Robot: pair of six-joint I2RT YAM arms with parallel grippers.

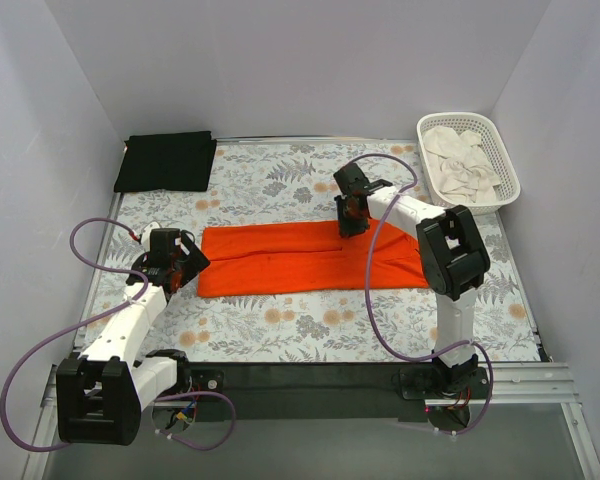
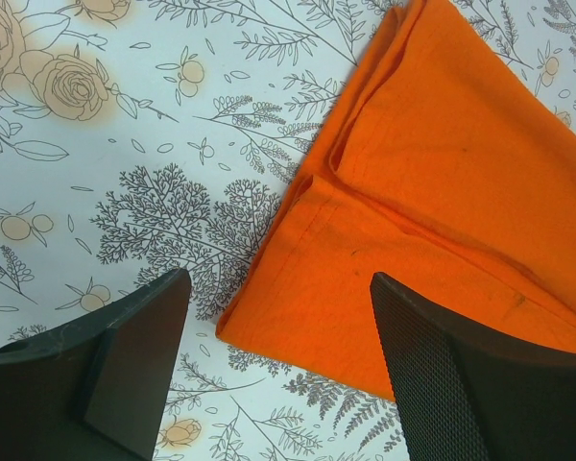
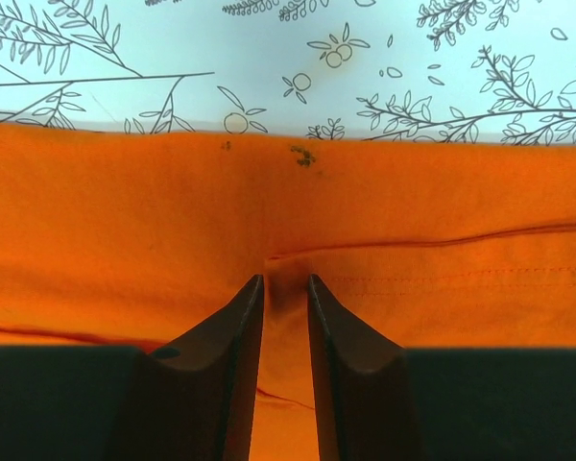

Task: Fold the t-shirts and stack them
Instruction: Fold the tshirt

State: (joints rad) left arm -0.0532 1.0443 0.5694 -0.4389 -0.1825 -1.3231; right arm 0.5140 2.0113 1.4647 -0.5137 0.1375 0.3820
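The orange t-shirt (image 1: 300, 260) lies folded into a long strip across the middle of the floral tablecloth (image 1: 280, 330). My right gripper (image 1: 348, 226) presses down on the strip's far edge. In the right wrist view its jaws (image 3: 285, 283) stand narrow, closing, with the orange cloth (image 3: 125, 221) not yet pinched beneath them beside a stitched hem. My left gripper (image 1: 183, 262) hovers open at the strip's left end. In the left wrist view its fingers (image 2: 278, 288) straddle the near left corner of the orange cloth (image 2: 432, 173). The black t-shirt (image 1: 166, 161) lies folded at the far left corner.
A white lattice basket (image 1: 507, 165) at the far right holds crumpled white cloth (image 1: 460, 160). Grey walls close in the table on the left, back and right. The black rail (image 1: 310, 378) with the arm bases runs along the near edge.
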